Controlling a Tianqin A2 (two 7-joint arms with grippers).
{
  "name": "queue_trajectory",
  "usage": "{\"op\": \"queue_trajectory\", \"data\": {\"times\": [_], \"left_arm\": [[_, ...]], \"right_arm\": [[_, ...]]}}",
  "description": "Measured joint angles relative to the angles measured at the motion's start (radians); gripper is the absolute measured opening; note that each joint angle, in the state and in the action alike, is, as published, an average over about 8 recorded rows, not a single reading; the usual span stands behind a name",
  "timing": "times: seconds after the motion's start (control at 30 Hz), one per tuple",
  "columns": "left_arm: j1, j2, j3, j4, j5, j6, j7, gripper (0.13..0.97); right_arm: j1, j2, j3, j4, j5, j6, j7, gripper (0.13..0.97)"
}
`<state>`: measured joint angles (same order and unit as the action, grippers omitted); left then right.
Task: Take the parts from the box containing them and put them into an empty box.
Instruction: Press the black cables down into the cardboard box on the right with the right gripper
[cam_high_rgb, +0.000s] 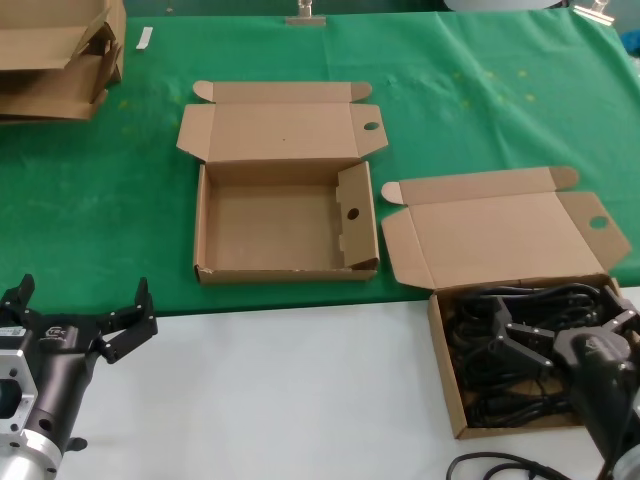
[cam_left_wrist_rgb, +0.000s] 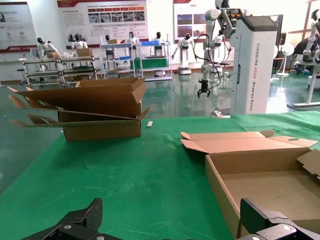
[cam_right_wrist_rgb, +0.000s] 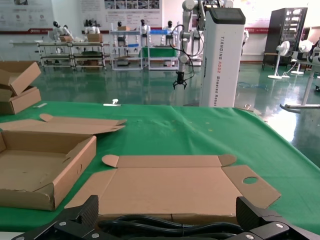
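The black power cords (cam_high_rgb: 520, 350) lie bundled in the brown box (cam_high_rgb: 447, 365) at the right, its wide lid (cam_high_rgb: 500, 235) open and flat behind it. My right gripper (cam_high_rgb: 560, 315) is open and hangs just over the cords, one finger to each side; the cords (cam_right_wrist_rgb: 165, 227) show between its fingers (cam_right_wrist_rgb: 85, 212) in the right wrist view. The empty squarish box (cam_high_rgb: 285, 265) stands in the middle, its lid open and a holed flap on its right wall. My left gripper (cam_high_rgb: 85, 290) is open and empty at the front left, apart from the empty box (cam_left_wrist_rgb: 220, 185).
A pile of open cardboard boxes (cam_high_rgb: 55, 55) sits at the back left and shows in the left wrist view (cam_left_wrist_rgb: 95, 107). Green cloth (cam_high_rgb: 480, 110) covers the back of the table, bare white surface (cam_high_rgb: 280, 390) the front. A loose black cable (cam_high_rgb: 500, 463) lies at the front edge.
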<state>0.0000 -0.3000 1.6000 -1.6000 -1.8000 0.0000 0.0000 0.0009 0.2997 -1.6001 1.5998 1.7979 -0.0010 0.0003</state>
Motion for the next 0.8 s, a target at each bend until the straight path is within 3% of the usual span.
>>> {"op": "queue_trajectory", "data": {"times": [0.8], "left_arm": [[0.000,0.000,0.000,0.000,0.000,0.000,0.000,0.966]], "right_arm": [[0.000,0.000,0.000,0.000,0.000,0.000,0.000,0.966]]}}
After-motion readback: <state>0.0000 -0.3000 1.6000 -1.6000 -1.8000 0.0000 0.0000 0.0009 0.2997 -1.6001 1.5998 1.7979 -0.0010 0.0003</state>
